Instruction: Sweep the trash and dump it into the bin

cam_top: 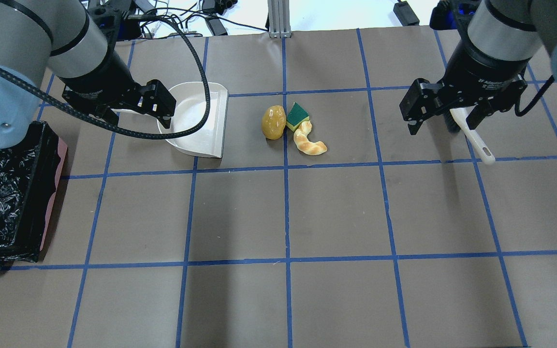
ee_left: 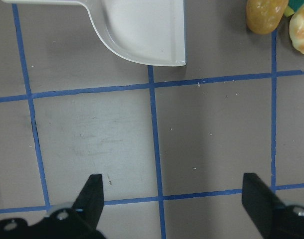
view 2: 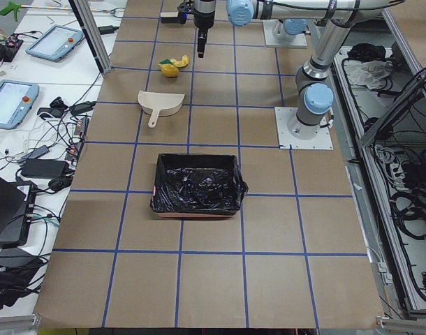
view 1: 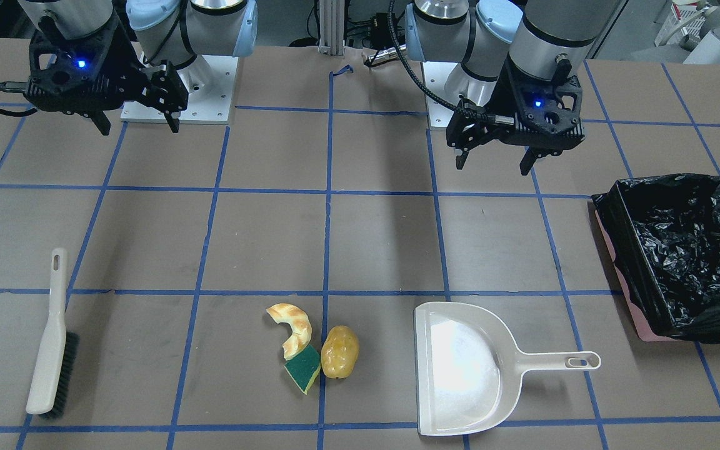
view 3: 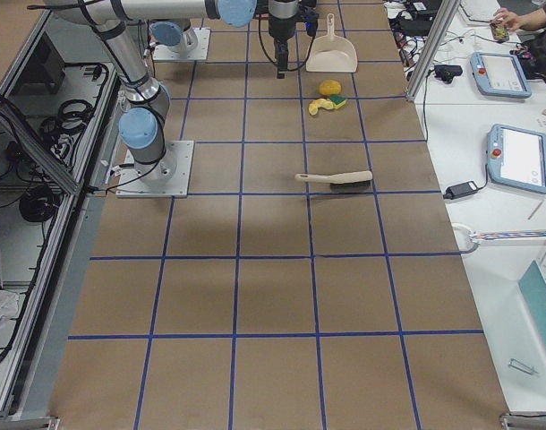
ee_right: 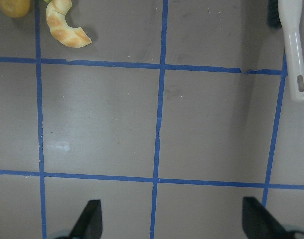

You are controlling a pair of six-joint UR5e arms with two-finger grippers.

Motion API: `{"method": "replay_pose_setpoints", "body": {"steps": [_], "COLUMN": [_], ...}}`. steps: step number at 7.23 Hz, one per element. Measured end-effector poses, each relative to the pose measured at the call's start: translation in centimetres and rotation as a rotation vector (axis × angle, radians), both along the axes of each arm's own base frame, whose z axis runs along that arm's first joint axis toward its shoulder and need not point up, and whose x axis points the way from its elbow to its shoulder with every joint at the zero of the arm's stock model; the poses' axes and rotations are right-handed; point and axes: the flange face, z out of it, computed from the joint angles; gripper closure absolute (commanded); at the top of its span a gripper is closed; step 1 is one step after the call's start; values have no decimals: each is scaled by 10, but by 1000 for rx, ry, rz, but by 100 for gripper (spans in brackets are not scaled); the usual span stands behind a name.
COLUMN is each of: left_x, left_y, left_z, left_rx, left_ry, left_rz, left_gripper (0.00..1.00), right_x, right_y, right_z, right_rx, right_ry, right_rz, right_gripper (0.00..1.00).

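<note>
The trash lies in a tight cluster on the table's far side from the robot, between the brush and the dustpan. The croissant is a curved arc whose hollow side faces the brush and whose back faces the potato. One of its ends rests against the sponge. The potato lies just beside both, with its long axis running roughly toward and away from the robot. The sponge sits green face up, turned cornerwise, touching the potato.

The dustpan's straight open edge faces the trash and its handle points at the bin; its inside is bare. The bin stands at the robot's left end of the table, and only its crinkled black bag shows inside.

The brush lies with its long axis toward and away from the robot. Its holed handle end is nearer the robot and its bristles are on the trash side.

The left gripper hovers above the table on the robot's side of the dustpan, fingers spread and holding nothing. The right gripper hovers on the robot's side of the brush, fingers likewise apart.
</note>
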Motion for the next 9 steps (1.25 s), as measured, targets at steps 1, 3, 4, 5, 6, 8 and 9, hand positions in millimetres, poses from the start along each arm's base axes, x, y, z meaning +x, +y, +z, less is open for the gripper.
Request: {"method": "replay_pose_setpoints", "body": {"steps": [1,3,4,5,6,8,9], "left_x": [0,0,0,0,0,0,0], "left_y": [0,0,0,0,0,0,0], "left_z": [0,0,0,0,0,0,0], "left_rx": [0,0,-1,-1,-1,-1,-1], "left_ry": [0,0,0,0,0,0,0], "left_rz": [0,0,0,0,0,0,-1], "left_gripper": [0,0,0,0,0,0,0], "right_x": [0,0,0,0,0,-1,-2], "right_y": [0,1,1,2,2,2,2], "right_z": [1,1,2,3,4,4,4], "right_rx": [-1,-4,-7,-10,-11,-11,-11], "right_ry": [-1,-2,-2,-5,-7,-1,2], "right_rz": [0,1,1,3,6,10,12], "right_gripper": [0,0,0,0,0,0,0]}}
